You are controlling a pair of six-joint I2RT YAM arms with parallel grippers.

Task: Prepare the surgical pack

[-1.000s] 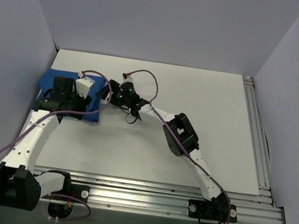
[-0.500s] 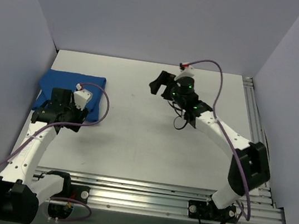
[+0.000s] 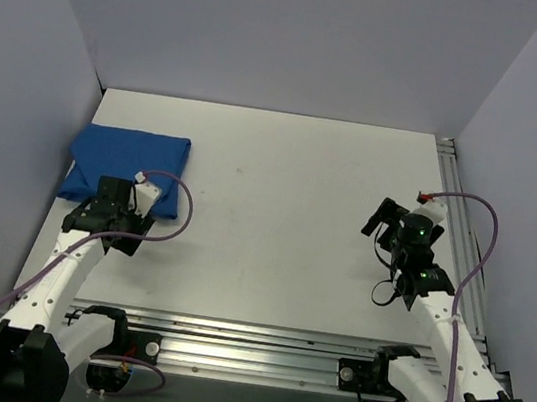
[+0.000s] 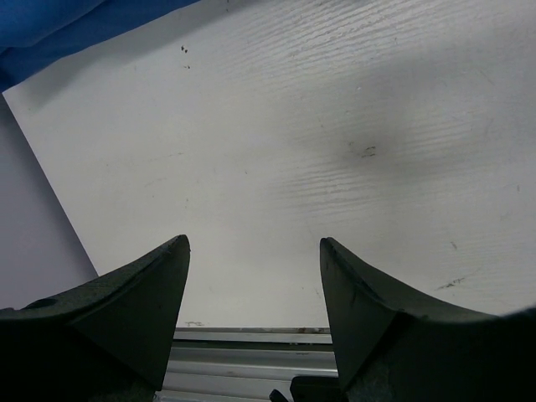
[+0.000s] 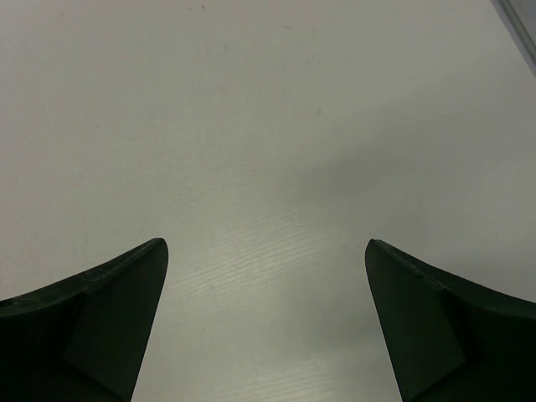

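Far left, the folded royal-blue cloth parcel lies flat on the white counter, close to the left wall near the back corner. Just beside its near edge hangs the white left arm, left jaws spread apart and pinching nothing, a strip of blue at the corner of its wrist view. Across on the right, well apart from the parcel, the white right arm holds its right jaws spread wide over the counter, nothing between them
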